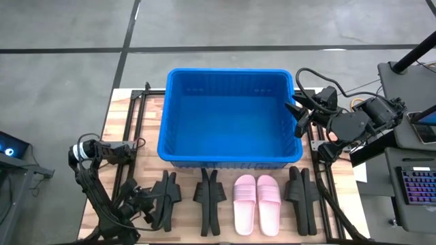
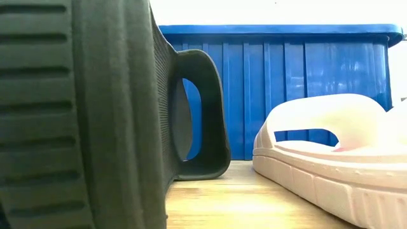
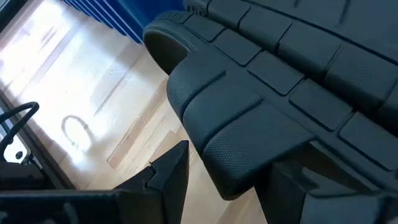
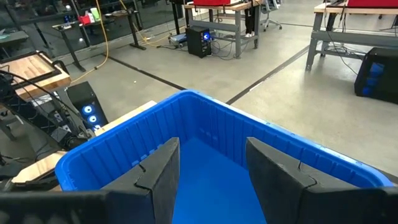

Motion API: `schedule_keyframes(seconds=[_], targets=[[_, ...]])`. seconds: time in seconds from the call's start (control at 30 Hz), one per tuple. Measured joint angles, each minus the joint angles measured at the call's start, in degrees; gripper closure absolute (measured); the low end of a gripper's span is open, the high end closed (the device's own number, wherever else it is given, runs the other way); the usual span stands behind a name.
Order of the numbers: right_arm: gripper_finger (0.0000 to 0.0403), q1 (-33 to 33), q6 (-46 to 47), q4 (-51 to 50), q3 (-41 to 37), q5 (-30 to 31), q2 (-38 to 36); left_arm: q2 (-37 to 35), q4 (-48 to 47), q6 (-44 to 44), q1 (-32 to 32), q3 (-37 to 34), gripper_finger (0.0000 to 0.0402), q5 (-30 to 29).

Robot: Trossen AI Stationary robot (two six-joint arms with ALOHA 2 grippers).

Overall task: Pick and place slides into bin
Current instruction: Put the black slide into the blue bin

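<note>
Basically nothing was binned: the bin [image 1: 230,116] sat empty, all four slide pairs [image 1: 257,203] lay in a row beside its near wall, the left gripper [image 3: 233,180] straddled the leftmost black slide [image 3: 249,124] fingers apart, right gripper [image 4: 211,174] hovered open over the bin's right rim.

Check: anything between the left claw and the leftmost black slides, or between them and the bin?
Nothing visible. The left claw sits at the leftmost black rubber slides; bare wood separates them from the empty bright blue plastic bin.
</note>
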Motion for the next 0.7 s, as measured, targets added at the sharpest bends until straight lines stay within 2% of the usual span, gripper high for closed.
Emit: schedule_keyframes(seconds=[0.17,0.43,0.7], targets=[[0.0230,-0.01,-0.01,0.00,0.00,-0.02,0.00,-0.04,0.02,-0.01,0.00,-0.71,0.0293,-0.01],[0.0230,-0.02,-0.02,0.00,0.00,-0.02,0.00,-0.07,1.56,-0.04,0.04,-1.84,0.0391,0.57],[0.0230,-0.01,-0.02,-0.02,0.00,-0.02,0.00,-2.97,1.39,-0.02,-0.11,-1.63,0.0400,7.46]])
